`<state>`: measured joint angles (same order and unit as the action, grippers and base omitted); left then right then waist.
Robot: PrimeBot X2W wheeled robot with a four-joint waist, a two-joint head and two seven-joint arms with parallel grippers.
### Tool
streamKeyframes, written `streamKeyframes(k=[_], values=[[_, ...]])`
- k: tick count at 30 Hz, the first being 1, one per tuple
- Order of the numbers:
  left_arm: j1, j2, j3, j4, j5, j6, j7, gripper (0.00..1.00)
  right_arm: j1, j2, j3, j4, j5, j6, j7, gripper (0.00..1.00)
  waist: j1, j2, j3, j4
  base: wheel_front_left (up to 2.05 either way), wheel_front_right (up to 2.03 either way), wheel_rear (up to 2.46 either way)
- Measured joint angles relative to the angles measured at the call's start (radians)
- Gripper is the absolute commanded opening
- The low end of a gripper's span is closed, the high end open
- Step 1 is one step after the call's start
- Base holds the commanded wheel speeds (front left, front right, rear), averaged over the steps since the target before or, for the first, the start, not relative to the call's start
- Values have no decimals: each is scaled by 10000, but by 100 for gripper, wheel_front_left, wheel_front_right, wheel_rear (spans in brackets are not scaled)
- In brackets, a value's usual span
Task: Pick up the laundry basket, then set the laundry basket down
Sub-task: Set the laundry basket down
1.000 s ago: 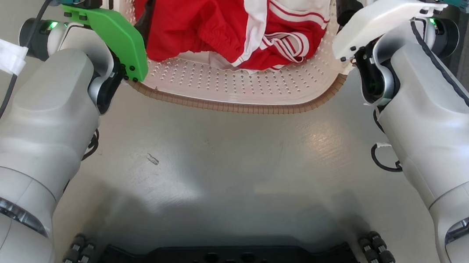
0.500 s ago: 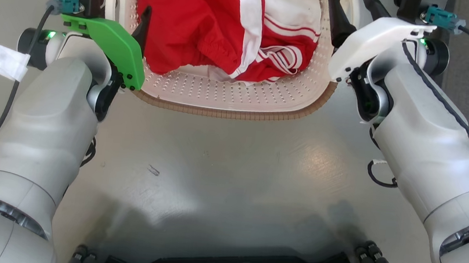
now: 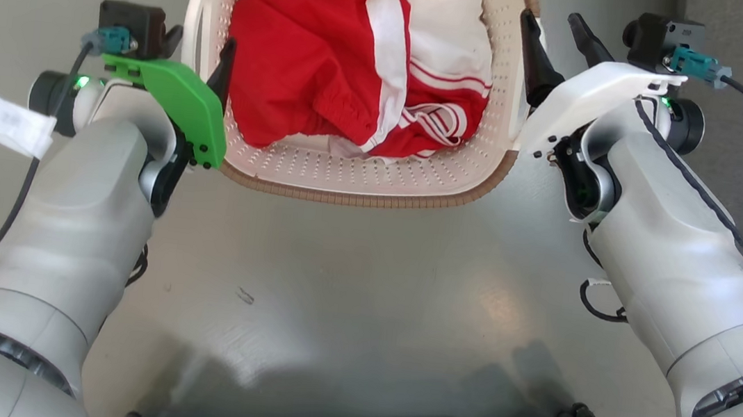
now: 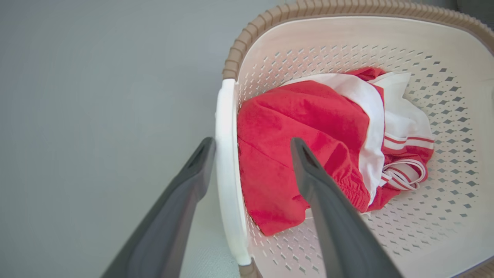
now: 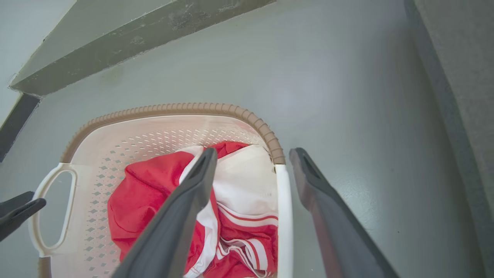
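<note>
Presently left pincer (image 4: 251, 141) and right pincer (image 5: 253, 151) sit released astride the handles (image 4: 225, 154) of the laundry basket (image 3: 362, 169); uneven clamping could tilt it, or snag the red garment (image 3: 303, 68).

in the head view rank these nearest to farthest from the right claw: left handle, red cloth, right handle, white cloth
1. right handle, between the right claw's fingers
2. white cloth, laundry basket's right half
3. red cloth, left half
4. left handle, far side
</note>
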<state>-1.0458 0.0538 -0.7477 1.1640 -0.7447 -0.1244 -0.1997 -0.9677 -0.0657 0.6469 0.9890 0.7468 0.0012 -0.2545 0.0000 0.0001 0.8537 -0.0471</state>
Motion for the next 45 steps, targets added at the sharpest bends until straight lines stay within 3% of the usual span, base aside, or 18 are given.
streamKeyframes(k=[19, 26, 34, 45], values=[[1312, 36, -236, -98, -174, 0, -314, 100, 1243, 27, -495, -255, -228, 75, 0, 100, 0, 0, -1869, -132, 0, 0, 0], [1751, 336, -192, -420, -301, -2, -485, 100, 1738, 27, -805, -725, -449, 180, 0, 100, 0, 0, -2712, -196, 0, 0, 0], [2202, 631, 284, -938, -489, 0, -491, 100, 2330, -58, -1258, -1488, -934, 251, 0, 100, 0, 0, -3736, -248, 0, 0, 0], [3011, 1001, 1363, -2675, -343, 0, -491, 100, 3674, -307, -1620, -2518, -1613, 339, 0, 100, 0, 0, -5172, -137, 0, 0, 0]])
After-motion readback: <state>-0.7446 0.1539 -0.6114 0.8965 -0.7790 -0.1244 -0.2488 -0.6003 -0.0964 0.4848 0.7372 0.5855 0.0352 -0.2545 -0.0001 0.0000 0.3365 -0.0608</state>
